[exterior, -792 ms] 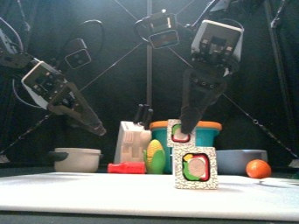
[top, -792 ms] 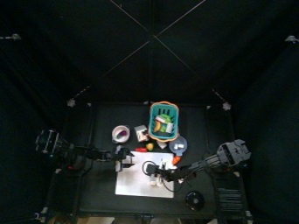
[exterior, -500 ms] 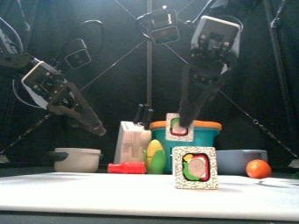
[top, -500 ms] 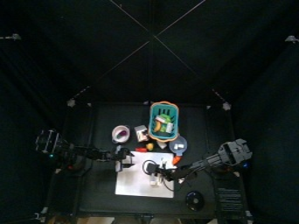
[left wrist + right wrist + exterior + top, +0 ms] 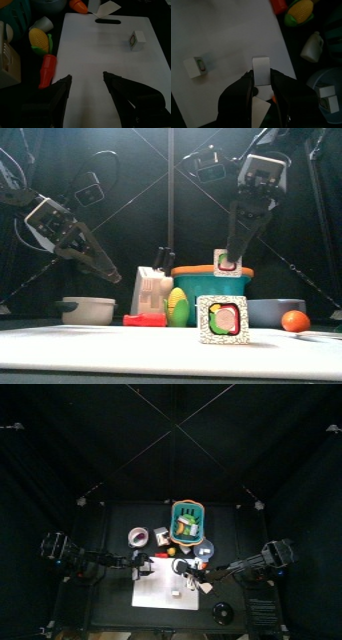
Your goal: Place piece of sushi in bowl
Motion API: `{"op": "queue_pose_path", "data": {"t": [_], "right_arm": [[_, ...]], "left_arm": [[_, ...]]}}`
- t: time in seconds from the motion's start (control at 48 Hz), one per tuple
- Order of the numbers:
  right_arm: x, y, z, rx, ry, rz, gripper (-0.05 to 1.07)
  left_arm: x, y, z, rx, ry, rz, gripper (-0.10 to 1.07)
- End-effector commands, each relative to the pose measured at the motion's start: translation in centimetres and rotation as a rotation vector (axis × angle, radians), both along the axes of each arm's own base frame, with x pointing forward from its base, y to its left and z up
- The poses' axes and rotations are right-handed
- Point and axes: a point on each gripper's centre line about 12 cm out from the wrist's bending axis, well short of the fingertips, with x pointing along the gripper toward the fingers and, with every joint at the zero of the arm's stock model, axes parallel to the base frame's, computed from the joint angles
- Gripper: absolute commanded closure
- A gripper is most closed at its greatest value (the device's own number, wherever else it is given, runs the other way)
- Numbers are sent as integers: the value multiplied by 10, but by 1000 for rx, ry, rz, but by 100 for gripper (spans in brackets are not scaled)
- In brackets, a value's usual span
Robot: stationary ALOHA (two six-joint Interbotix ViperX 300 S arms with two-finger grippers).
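Four sushi pcs in view. One stands upright on the white cutting board (image 5: 160, 353), near its front edge: sushi on board (image 5: 223, 319). Held sushi piece (image 5: 227, 260) is pinched by the right hand (image 5: 230, 256), raised above the board, w/ the basket (image 5: 211, 286) behind and just below it in front view. Basket sits on the counter (image 5: 118, 534) behind the board, orange rim. Left hand (image 5: 85, 85) hovers over the board's left side, fingers spread, nothing between them.
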Motion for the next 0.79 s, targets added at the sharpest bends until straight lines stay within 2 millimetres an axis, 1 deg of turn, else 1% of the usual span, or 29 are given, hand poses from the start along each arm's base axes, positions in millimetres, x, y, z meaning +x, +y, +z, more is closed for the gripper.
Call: {"op": "queue_pose_path", "data": {"t": [0.0,0.188,0.292,0.417,0.542,0.771], "right_arm": [[-7,-7,19,19,-68,-15,54],[-28,-22,23,37,-92,-60,54],[-40,-31,23,40,-96,-84,54],[-50,-40,19,50,-95,-119,54],[-55,-48,12,58,-87,-148,54],[-68,-73,0,45,-56,-231,54]], "left_arm": [[4,-1,5,2,-20,-3,8],[4,-1,5,1,-20,-2,8],[4,-1,5,1,-20,-2,8],[3,-1,4,1,-18,-2,8],[3,-1,4,1,-18,-2,8],[3,-1,4,1,-18,-2,8]]}}
